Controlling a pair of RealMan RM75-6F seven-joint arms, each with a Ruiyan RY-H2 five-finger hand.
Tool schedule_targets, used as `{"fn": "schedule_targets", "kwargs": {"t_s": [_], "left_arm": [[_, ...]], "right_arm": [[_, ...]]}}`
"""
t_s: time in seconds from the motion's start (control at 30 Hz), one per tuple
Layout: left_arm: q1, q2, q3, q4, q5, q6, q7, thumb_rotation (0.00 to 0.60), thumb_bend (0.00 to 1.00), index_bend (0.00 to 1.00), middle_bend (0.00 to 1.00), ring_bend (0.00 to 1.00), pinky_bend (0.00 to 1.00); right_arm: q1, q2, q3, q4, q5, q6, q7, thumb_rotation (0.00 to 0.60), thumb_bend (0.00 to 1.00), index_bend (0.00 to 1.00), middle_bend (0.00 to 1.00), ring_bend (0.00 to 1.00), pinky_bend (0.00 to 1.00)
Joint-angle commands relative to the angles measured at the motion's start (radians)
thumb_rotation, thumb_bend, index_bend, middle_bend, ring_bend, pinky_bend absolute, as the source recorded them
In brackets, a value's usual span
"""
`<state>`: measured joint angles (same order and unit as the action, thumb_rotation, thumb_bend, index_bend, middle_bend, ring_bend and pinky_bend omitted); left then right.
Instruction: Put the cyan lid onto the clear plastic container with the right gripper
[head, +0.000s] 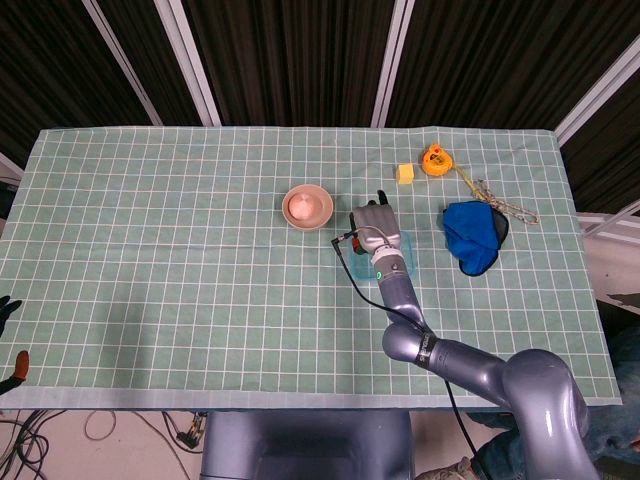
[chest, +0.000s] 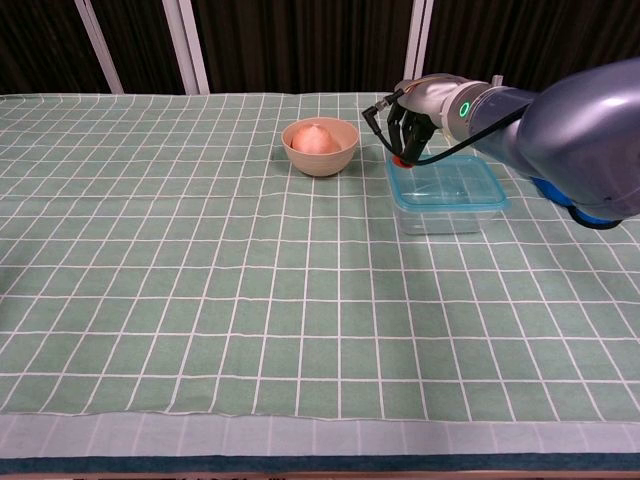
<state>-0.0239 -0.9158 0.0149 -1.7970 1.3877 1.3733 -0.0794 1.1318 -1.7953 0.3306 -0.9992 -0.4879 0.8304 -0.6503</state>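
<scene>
The cyan lid (chest: 447, 181) lies flat on top of the clear plastic container (chest: 450, 216), right of the table's middle. My right hand (chest: 410, 125) hangs over the lid's far left corner, fingers pointing down, a red fingertip (chest: 400, 158) touching the lid rim. It holds nothing. From the head view my right hand (head: 372, 226) covers most of the lid (head: 406, 250). Only dark, red-tipped fingers of my left hand (head: 12, 362) show at the left edge, near the table's front corner.
A tan bowl (chest: 320, 147) with a pale round thing in it stands just left of the container. A blue cloth (head: 471, 236) lies to its right. A yellow block (head: 405, 174), an orange object (head: 434, 158) and a rope (head: 497, 199) sit at the far right.
</scene>
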Motion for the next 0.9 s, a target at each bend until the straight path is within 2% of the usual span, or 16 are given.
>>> {"fn": "schedule_targets", "kwargs": {"t_s": [0.03,0.3,0.9], "left_arm": [[0.0,0.0,0.0,0.0,-0.001,0.0,0.0,0.6,0.52,0.08,0.0,0.0,0.0],[-0.001,0.002,-0.001,-0.004,-0.008,-0.005,-0.001,0.6,0.52,0.08,0.0,0.0,0.0],[-0.002,0.003,-0.001,-0.007,-0.013,-0.008,0.0,0.6,0.52,0.08,0.0,0.0,0.0]], "right_arm": [[0.0,-0.01,0.002,0.019,-0.004,-0.012,0.007,0.6,0.65,0.75,0.62,0.27,0.0],[-0.003,-0.014,0.012,0.054,-0.008,-0.028,0.017,0.6,0.65,0.75,0.62,0.27,0.0],[-0.029,-0.011,0.013,0.051,-0.006,-0.054,0.04,0.6,0.66,0.75,0.62,0.27,0.0]]}}
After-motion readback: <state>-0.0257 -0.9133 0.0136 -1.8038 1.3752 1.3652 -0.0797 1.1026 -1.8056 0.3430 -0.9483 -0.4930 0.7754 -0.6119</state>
